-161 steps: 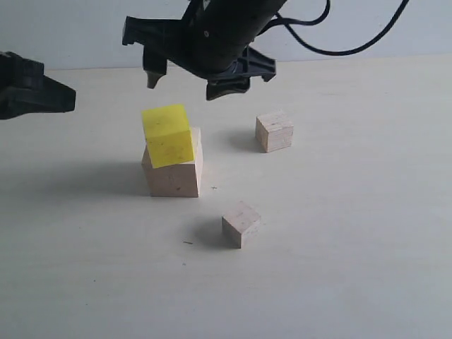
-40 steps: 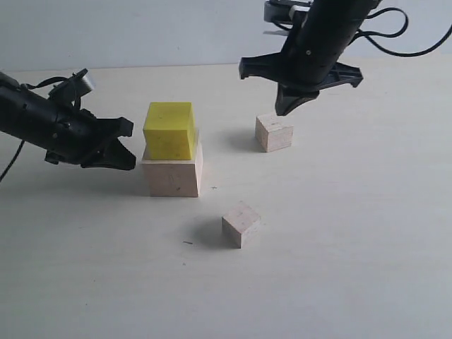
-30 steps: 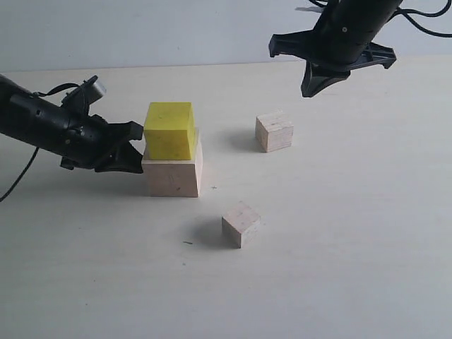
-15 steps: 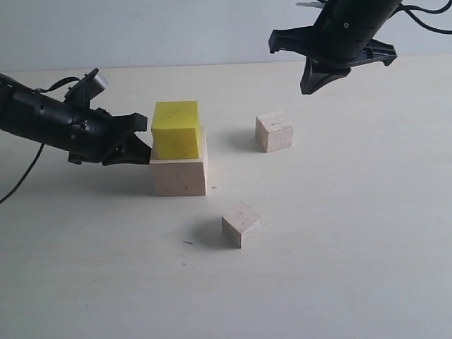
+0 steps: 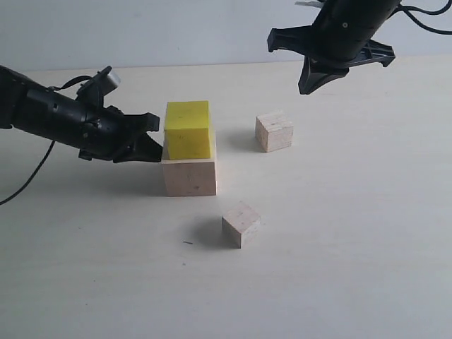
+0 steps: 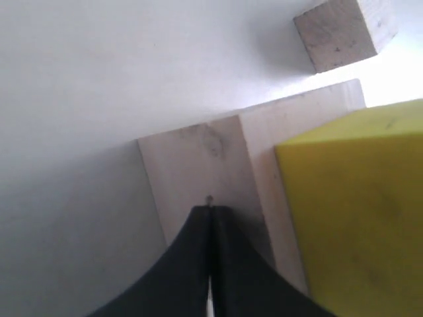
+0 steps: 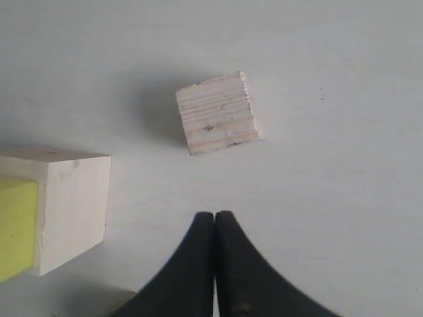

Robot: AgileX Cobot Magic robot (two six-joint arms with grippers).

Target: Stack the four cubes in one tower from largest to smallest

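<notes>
The large pale wooden cube (image 5: pixel 189 176) stands on the table with the yellow cube (image 5: pixel 188 130) on top of it. My left gripper (image 5: pixel 157 147) is shut and its tips press against the large cube's left side (image 6: pixel 198 165), beside the yellow cube (image 6: pixel 360 211). One small wooden cube (image 5: pixel 274 131) sits to the right of the stack, the other (image 5: pixel 241 224) lies nearer the front. My right gripper (image 5: pixel 311 83) hangs shut, high above the right small cube (image 7: pixel 218 112), holding nothing; its wrist view also shows the large cube (image 7: pixel 73 205).
The pale tabletop (image 5: pixel 339 233) spreads around the cubes, with a plain wall behind. The left arm's cable (image 5: pixel 28 176) trails over the table at the left.
My left gripper has pushed the large cube, with the yellow cube on it, to the right. The right gripper moved right from above the stack and now holds still.
</notes>
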